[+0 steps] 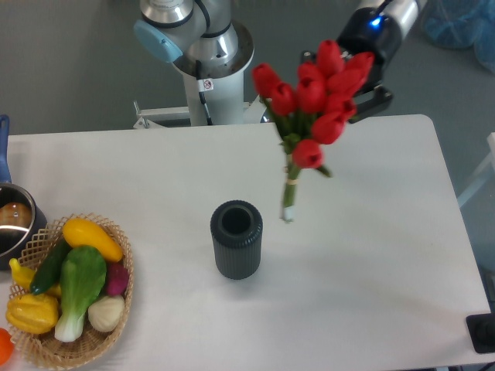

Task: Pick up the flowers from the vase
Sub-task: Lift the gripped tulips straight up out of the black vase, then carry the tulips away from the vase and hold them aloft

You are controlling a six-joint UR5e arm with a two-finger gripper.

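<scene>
flowers point(315, 100) held aloft by tool point(363, 85), vase point(237, 239) apart below

A white table point(371, 255) with rounded corners fills most of the view under even, soft light, and behind it lies a plain grey floor point(69, 69). At the table's left edge sits a woven wicker basket point(39, 340) holding colourful vegetables, with a metal pot point(14, 224) just behind it, cut off by the frame. A crumpled bluish plastic sheet point(460, 23) lies on the floor at the upper right, a pale object point(489, 147) pokes in at the right edge, and a small dark object point(481, 334) sits at the lower right corner.
</scene>
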